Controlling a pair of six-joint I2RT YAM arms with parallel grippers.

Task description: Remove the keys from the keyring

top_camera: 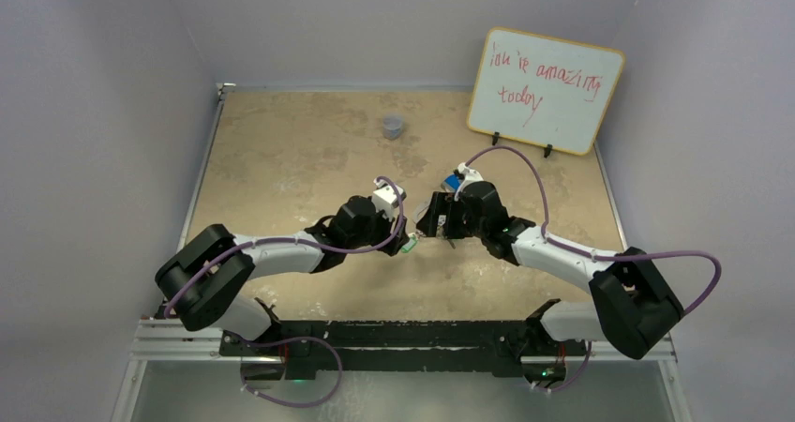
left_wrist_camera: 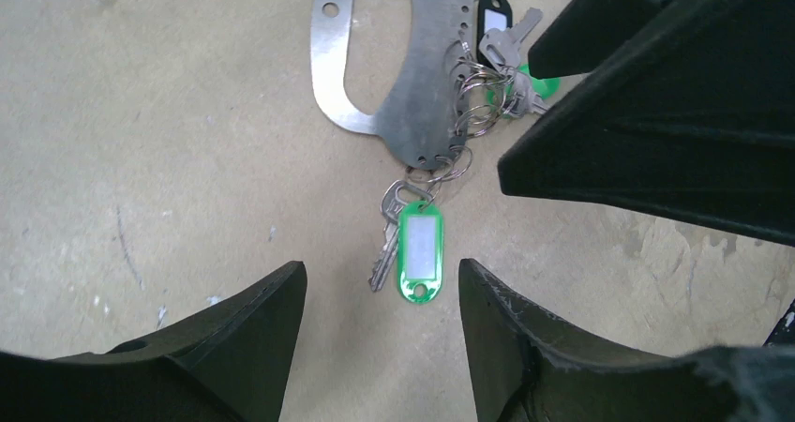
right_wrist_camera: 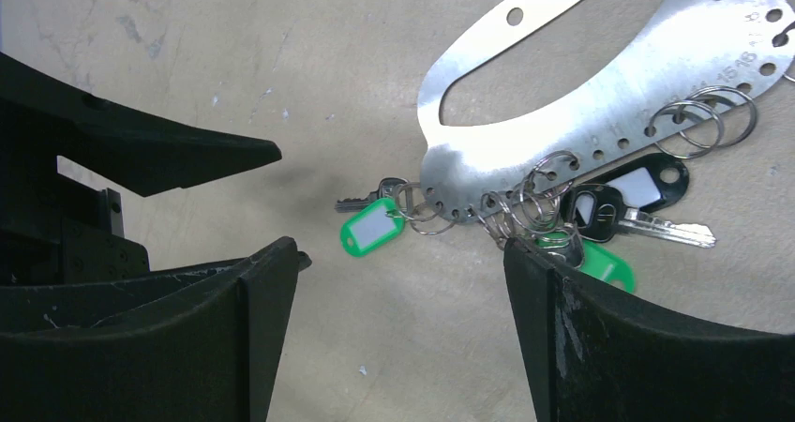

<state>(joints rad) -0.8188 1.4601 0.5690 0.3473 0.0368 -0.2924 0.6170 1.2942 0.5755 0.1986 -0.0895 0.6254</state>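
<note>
Looking down on a tan table, whiteboard propped at the back right. Left gripper and right gripper nose to nose mid-table, both sets of jaws wide apart, gripping nothing. Keyring lying flat on the table right under them. Grey cup well back. Keys hooked by little split rings along the keyring's holed edge, a green-tagged one just ahead of the left fingertips.

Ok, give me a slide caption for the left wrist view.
Open left gripper above a green-tagged key attached to the flat metal keyring.
</note>
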